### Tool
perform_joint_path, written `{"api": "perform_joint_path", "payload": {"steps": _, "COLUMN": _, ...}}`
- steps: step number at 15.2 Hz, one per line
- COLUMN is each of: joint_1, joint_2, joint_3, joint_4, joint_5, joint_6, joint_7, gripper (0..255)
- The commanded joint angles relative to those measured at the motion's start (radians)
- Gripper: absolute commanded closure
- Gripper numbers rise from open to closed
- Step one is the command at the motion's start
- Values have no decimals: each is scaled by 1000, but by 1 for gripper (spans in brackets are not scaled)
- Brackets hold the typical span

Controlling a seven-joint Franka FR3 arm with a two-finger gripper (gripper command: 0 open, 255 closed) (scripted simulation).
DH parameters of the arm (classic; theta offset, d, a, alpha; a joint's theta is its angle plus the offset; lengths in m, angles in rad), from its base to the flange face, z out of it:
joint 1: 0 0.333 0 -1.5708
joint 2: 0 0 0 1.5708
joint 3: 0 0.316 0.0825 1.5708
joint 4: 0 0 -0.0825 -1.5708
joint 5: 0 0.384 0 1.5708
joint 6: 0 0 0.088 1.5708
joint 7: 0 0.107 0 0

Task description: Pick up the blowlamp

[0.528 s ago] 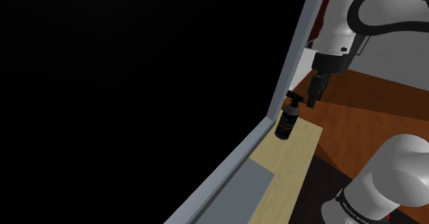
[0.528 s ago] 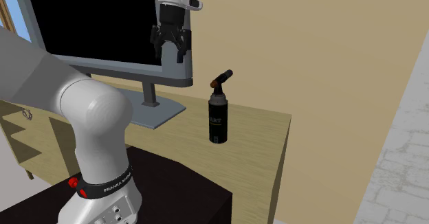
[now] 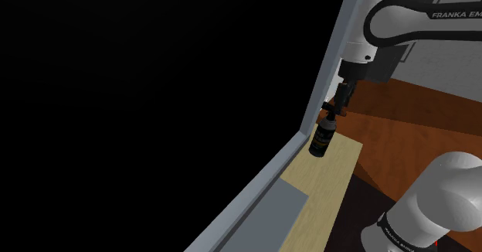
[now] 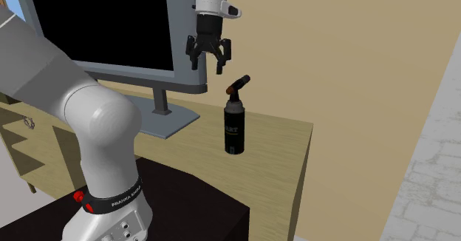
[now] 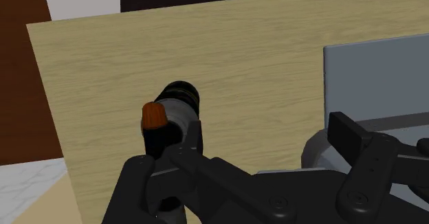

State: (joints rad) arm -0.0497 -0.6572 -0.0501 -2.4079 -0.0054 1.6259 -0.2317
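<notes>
Blowlamp [image 4: 234, 127] is stood upright on the bench [image 4: 284, 140] near the monitor stand [image 4: 171, 121]; hand [image 4: 207, 64] is held spread above and beside it, nothing gripped. In the wrist view it is partly hidden behind a finger [image 5: 148, 185]

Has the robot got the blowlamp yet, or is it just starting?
Not yet. The reach is still under way: the claw hangs open close above the blowlamp, which stands upright on the desk, untouched. Left to do: come down around it, shut and lift.
</notes>
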Motion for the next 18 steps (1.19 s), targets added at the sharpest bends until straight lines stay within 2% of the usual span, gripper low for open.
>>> {"api": "perform_joint_path", "payload": {"steps": 1, "joint_1": -9, "joint_2": 58, "joint_3": -19, "joint_4": 30, "joint_5": -27, "joint_6": 39, "joint_7": -32, "gripper": 0}}
{"api": "perform_joint_path", "payload": {"steps": 5, "joint_1": -24, "joint_2": 178, "joint_3": -57, "joint_4": 91, "joint_5": -71, "joint_6": 120, "joint_7": -92, "gripper": 0}}
{"api": "perform_joint_path", "payload": {"steps": 7, "joint_1": -8, "joint_2": 238, "joint_3": -94, "joint_4": 129, "joint_5": -96, "joint_6": 155, "joint_7": -113, "gripper": 0}}
{"api": "perform_joint_path", "payload": {"steps": 9, "joint_1": 10, "joint_2": 241, "joint_3": -111, "joint_4": 119, "joint_5": -103, "joint_6": 170, "joint_7": -108, "gripper": 0}}
{"api": "perform_joint_path", "payload": {"steps": 15, "joint_1": 10, "joint_2": 257, "joint_3": -118, "joint_4": 44, "joint_5": -107, "joint_6": 261, "joint_7": -105, "gripper": 0}}
{"api": "perform_joint_path", "payload": {"steps": 17, "joint_1": 10, "joint_2": 257, "joint_3": -118, "joint_4": 44, "joint_5": -107, "joint_6": 261, "joint_7": -105, "gripper": 0}}
{"api": "perform_joint_path", "payload": {"steps": 18, "joint_1": 10, "joint_2": 251, "joint_3": -118, "joint_4": 42, "joint_5": -108, "joint_6": 257, "joint_7": -105, "gripper": 255}}
